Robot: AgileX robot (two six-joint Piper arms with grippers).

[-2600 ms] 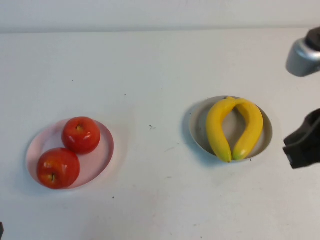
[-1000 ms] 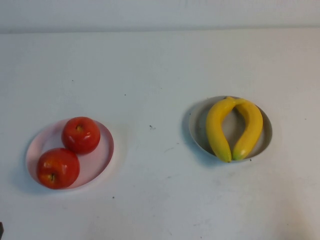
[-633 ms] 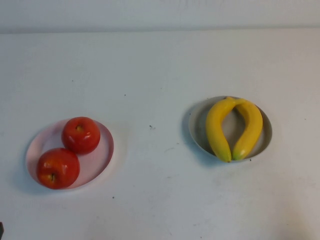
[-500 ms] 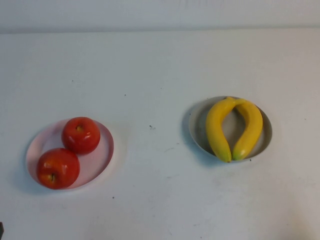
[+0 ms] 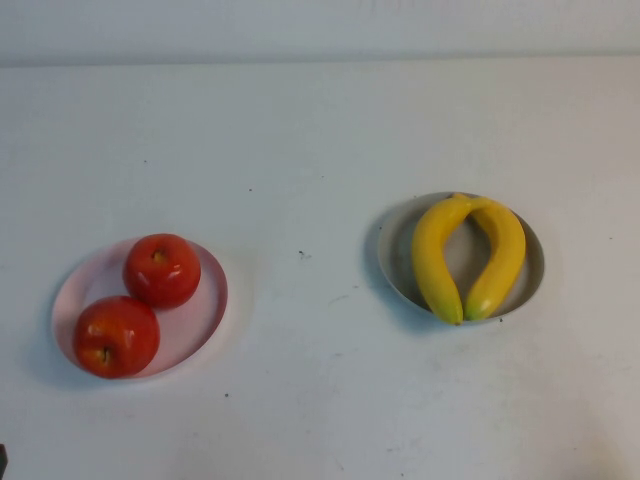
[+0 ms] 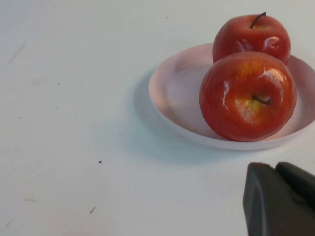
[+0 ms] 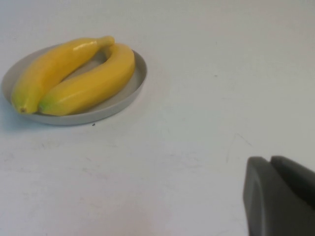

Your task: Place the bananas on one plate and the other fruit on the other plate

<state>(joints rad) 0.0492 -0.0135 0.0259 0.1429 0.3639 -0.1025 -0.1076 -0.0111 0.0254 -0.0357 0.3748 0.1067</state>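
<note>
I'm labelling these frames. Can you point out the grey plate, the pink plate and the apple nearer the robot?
grey plate (image 5: 534, 262): high view, bare right rim.
pink plate (image 5: 205, 313): high view, bare right side.
nearer apple (image 5: 115, 336): high view, its middle.

No readable text, labels, brands, numbers or signs anywhere.

The two red apples (image 5: 140, 303), two yellow bananas (image 5: 467, 256), pink plate (image 5: 205, 312) and grey-blue plate (image 5: 398, 258) all have plain, unmarked surfaces in every view; the white worktop has small dark specks and scuffs.
</note>
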